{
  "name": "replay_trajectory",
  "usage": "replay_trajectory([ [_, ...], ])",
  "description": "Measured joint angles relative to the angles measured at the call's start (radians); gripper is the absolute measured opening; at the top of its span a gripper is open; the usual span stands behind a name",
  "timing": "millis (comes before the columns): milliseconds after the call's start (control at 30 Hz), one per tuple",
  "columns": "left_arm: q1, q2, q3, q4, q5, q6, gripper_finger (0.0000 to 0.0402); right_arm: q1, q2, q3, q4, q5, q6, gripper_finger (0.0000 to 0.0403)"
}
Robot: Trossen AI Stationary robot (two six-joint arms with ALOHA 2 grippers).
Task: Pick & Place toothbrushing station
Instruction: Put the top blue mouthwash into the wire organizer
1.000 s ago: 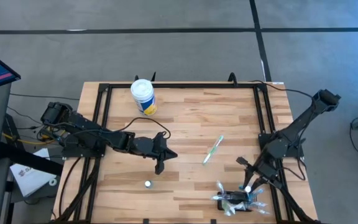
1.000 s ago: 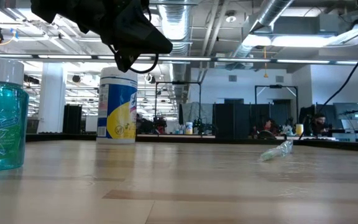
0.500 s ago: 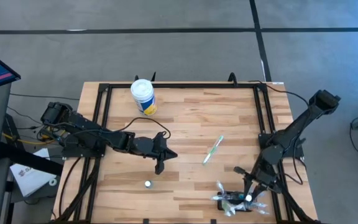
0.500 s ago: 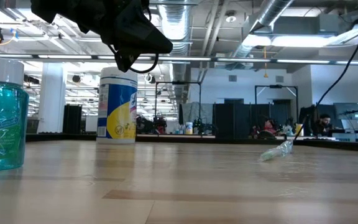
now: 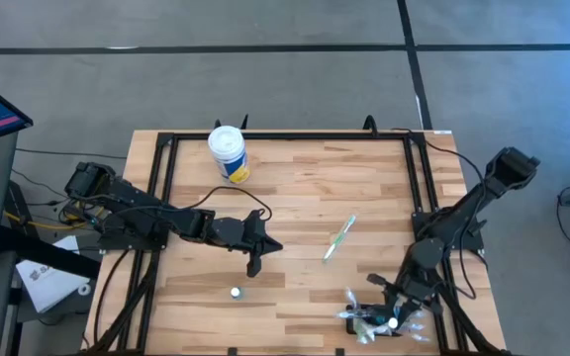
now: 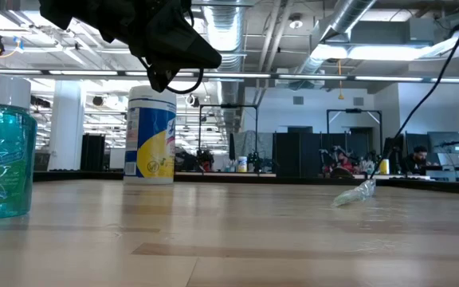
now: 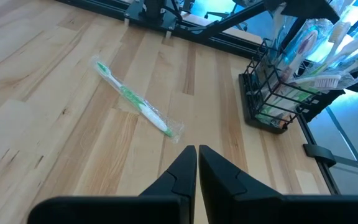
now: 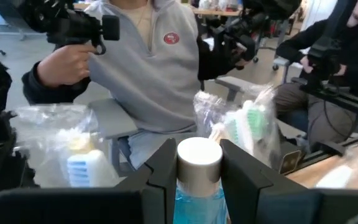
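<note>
The black wire toothbrushing station (image 5: 376, 327) stands upright at the lower right of the high view. Its long axis runs roughly left to right, and the bagged toothbrushes (image 7: 319, 46) in it point up. Directly above it, the right gripper (image 8: 199, 155) clamps a blue white-capped plastic bottle (image 8: 199, 167). The left gripper (image 5: 255, 265) hangs clenched and empty at centre-left.

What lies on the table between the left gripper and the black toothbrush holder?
A wrapped green toothbrush, seen in the high view, between left gripper and holder.
</note>
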Motion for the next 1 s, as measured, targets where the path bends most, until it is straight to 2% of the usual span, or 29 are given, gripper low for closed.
replay_trajectory([
  [400, 0.000, 0.000, 0.000, 0.000, 0.003, 0.000, 0.0012, 0.000, 0.123, 0.000, 0.132, -0.031, 0.003, 0.0084],
  [1000, 0.000, 0.000, 0.000, 0.000, -0.002, 0.000, 0.0012, 0.000, 0.207, 0.002, 0.220, -0.050, 0.011, 0.0084],
])
